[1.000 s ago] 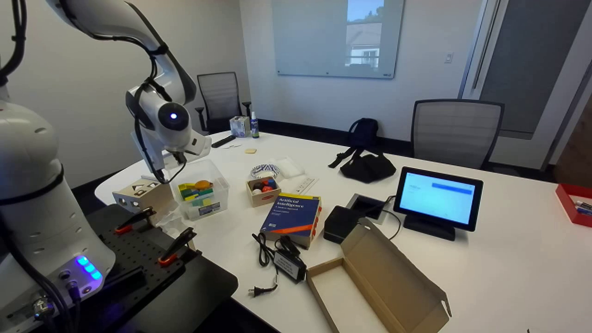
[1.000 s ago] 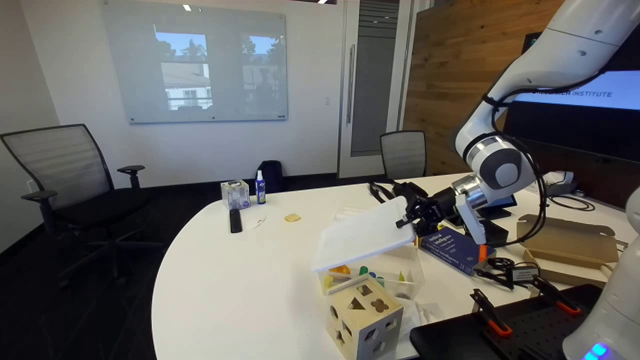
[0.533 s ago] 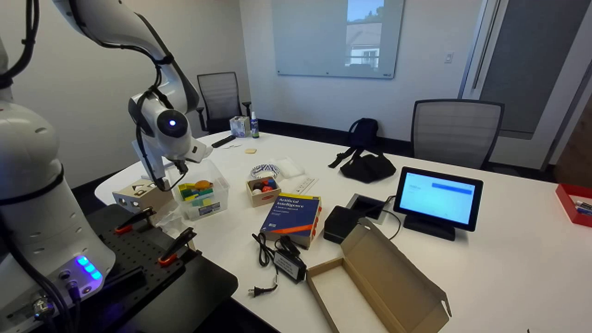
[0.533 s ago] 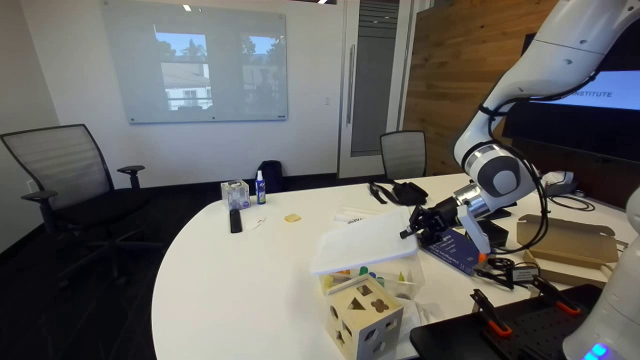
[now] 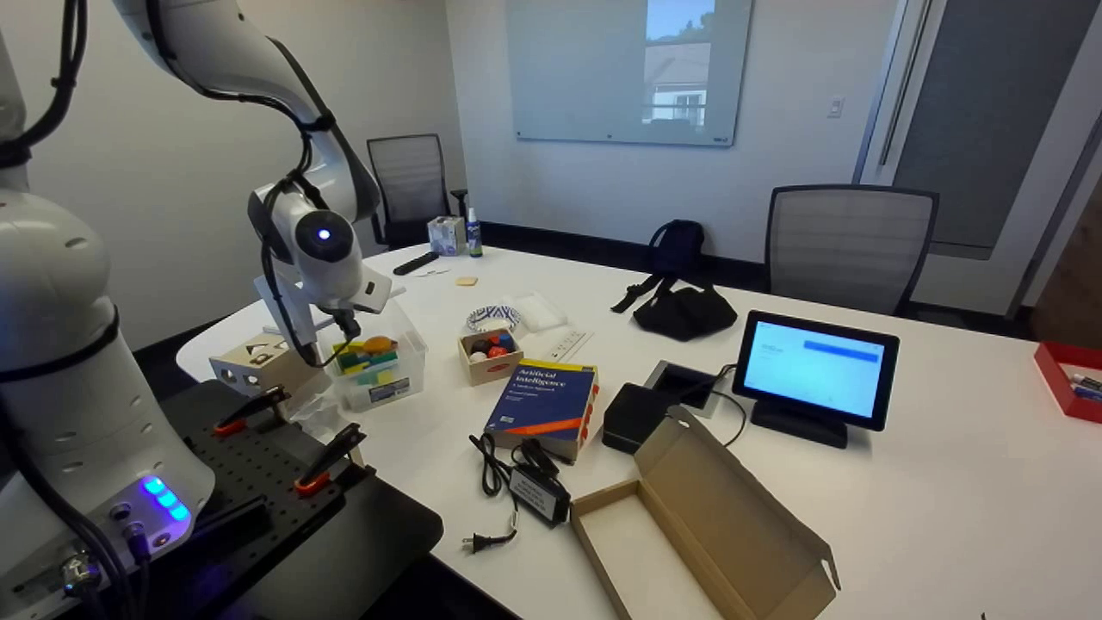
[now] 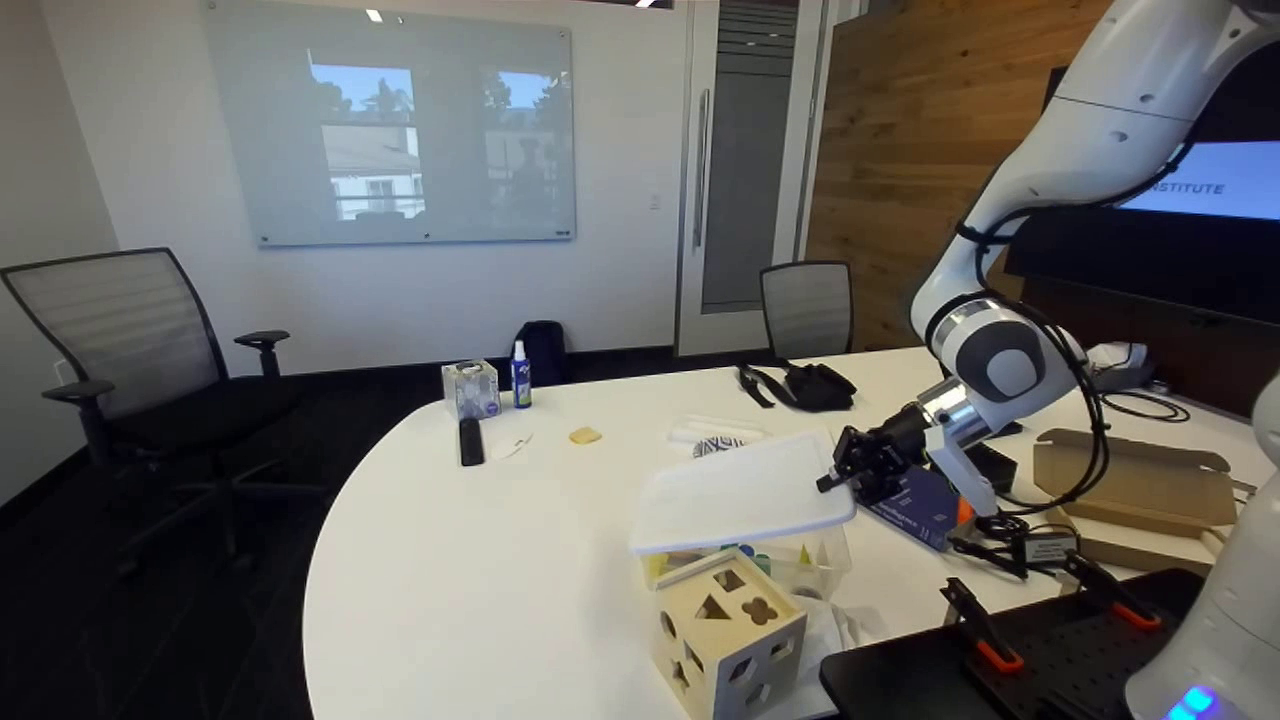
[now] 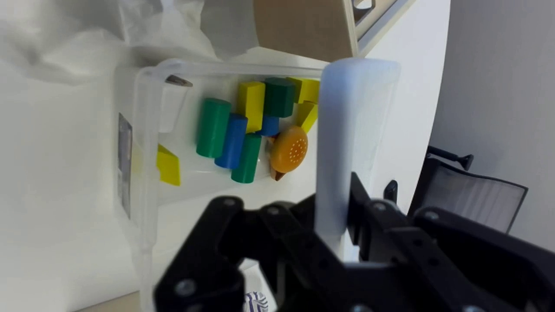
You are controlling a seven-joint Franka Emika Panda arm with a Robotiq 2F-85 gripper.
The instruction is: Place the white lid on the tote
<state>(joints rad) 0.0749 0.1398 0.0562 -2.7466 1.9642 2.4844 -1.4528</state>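
Observation:
The white lid (image 6: pixel 745 490) is whitish and flat. It is held over the clear tote (image 6: pixel 828 562), tilted, in an exterior view. My gripper (image 6: pixel 838 482) is shut on the lid's edge. In the wrist view the lid (image 7: pixel 336 138) appears nearly edge-on between the fingers (image 7: pixel 357 203), across one end of the tote (image 7: pixel 149 182). The tote holds green, blue and yellow blocks and an orange toy (image 7: pixel 289 149). The tote also shows in an exterior view (image 5: pixel 411 366), where the arm hides the gripper and most of the lid.
A wooden shape-sorter box (image 6: pixel 730 630) stands close beside the tote. A small wooden box of balls (image 5: pixel 489 355), a blue book (image 5: pixel 547 400) and a patterned bowl (image 5: pixel 493 319) are on the table nearby. A crumpled plastic bag (image 5: pixel 320 415) lies by the tote.
The arm and gripper have moved lower, carrying the lid down towards the tote. In an exterior view the lid has shifted slightly right and lies flatter. The gripper stays shut on it.

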